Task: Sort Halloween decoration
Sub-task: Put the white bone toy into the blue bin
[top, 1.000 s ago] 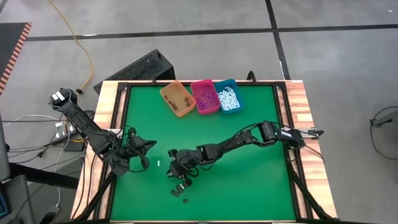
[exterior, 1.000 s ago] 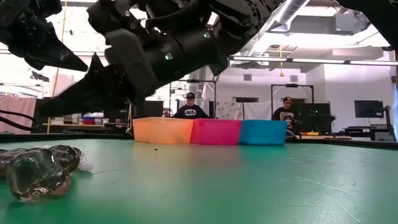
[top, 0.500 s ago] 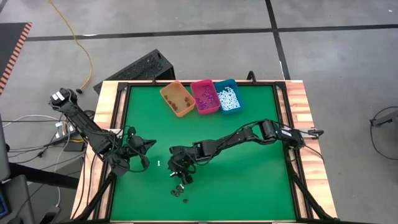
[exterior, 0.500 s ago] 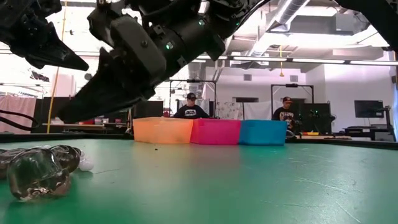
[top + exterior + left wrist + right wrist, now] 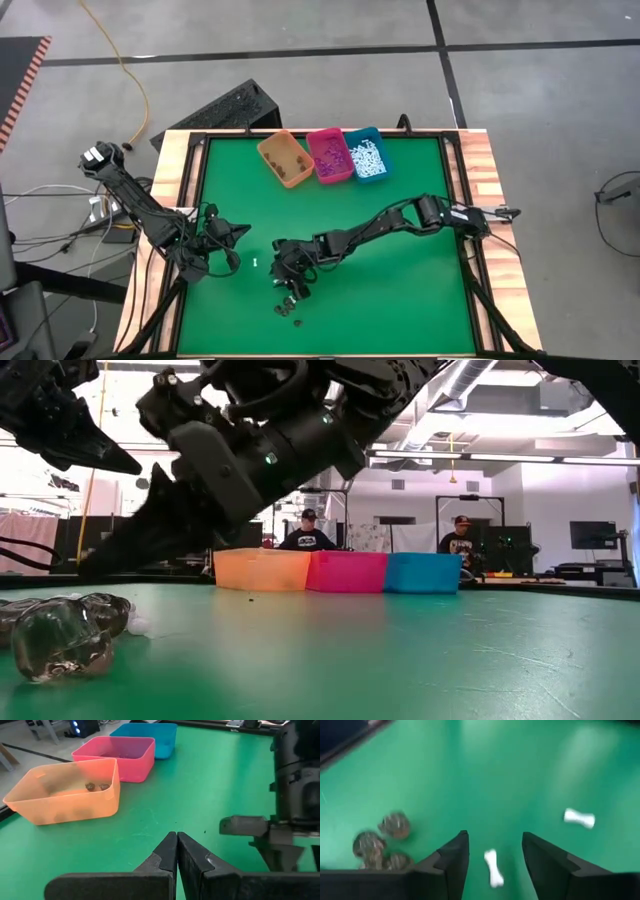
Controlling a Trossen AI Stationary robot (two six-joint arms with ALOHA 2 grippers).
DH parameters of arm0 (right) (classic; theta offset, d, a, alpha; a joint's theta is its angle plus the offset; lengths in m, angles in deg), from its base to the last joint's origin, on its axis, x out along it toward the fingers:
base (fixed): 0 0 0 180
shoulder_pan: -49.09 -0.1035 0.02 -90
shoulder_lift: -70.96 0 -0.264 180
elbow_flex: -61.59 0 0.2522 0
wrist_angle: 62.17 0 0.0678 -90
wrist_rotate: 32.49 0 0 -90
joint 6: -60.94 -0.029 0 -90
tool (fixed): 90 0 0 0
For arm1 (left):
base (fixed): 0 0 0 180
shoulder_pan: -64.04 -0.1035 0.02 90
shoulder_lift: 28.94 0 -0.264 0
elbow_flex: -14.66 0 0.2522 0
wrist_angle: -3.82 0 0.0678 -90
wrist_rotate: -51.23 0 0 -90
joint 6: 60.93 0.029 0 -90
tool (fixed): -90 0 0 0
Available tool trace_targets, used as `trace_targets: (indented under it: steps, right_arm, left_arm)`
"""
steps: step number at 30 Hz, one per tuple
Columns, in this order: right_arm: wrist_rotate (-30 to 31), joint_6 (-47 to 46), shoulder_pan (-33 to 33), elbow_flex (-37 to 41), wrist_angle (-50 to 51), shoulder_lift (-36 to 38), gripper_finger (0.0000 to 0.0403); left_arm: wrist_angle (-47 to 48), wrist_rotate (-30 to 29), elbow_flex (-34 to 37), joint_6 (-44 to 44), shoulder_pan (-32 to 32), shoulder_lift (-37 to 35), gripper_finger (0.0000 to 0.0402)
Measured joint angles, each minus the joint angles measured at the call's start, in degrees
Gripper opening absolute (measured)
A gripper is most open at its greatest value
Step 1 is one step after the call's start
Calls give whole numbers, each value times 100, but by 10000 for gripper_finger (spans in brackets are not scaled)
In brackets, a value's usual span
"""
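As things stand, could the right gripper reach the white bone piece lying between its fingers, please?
Probably yes: the right gripper is open with the white bone piece lying on bare mat between its fingers, nothing blocking.

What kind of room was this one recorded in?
Probably a robotics lab or workshop: exposed ceiling ducts, monitors along the back, and two people seated behind the green table.

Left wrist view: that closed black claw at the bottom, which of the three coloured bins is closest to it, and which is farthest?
From the left gripper:
1. Orange bin, nearest, a few dark pieces inside.
2. Pink bin, directly behind the orange one.
3. Teal bin, farthest, at the row's end.
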Motion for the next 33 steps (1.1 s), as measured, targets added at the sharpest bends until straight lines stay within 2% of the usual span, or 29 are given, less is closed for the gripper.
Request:
trace_targets:
  steps: [11, 14, 20, 23, 28, 33]
  right_arm:
    - [78, -131, -35, -28, -187, -504, 194]
    - [271, -82, -39, -33, -180, -515, 156]
    - [250, 2, 31, -29, -143, -527, 38]
    - [131, -27, 34, -35, -148, -531, 19]
    - [129, -109, 79, -11, -130, -394, 17]
    - [127, -109, 249, 15, 310, -33, 17]
  left_arm:
    - [30, 2, 0, -30, 0, 2, 0]
    - [93, 2, 0, -96, 1, 0, 0]
    - [163, 11, 1, -135, 1, 0, 0]
    - [163, 59, 1, -136, 1, 0, 0]
    - [170, 153, 0, -153, 2, 0, 0]
    - [172, 148, 1, -153, 1, 0, 0]
